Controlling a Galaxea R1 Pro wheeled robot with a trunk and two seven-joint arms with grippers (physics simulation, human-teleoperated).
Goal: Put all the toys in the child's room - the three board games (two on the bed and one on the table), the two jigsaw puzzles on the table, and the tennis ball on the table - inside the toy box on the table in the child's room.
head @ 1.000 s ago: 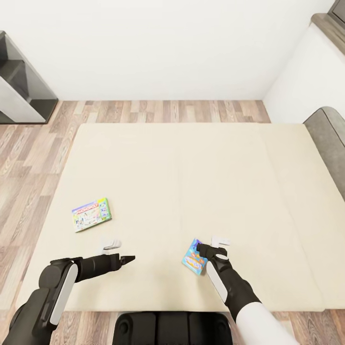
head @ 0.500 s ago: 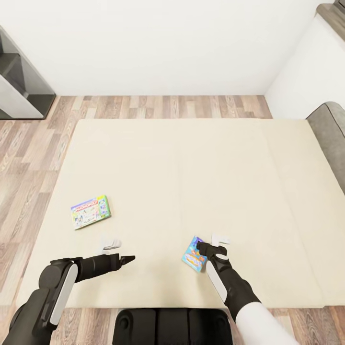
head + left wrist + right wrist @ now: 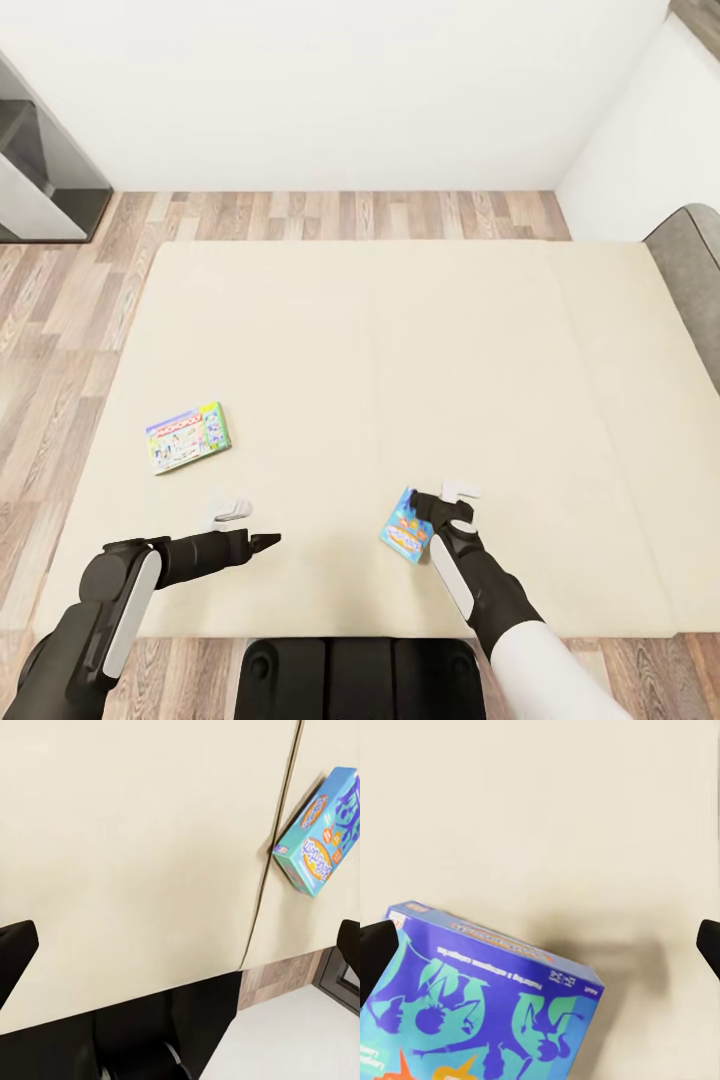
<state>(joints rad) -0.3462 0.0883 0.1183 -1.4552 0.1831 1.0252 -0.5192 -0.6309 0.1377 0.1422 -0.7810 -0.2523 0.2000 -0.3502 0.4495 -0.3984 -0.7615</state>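
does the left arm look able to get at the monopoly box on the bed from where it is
Probably yes. The pale board game lies flat on the bed, ahead and outward of the left gripper, which is open and holds nothing. Bare mattress lies between them. The blue board game is over by the right gripper, out of the way.

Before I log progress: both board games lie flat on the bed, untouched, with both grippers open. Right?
Yes. In the left wrist view the blue board game lies flat on the bed, beside the right gripper. The other board game lies flat.
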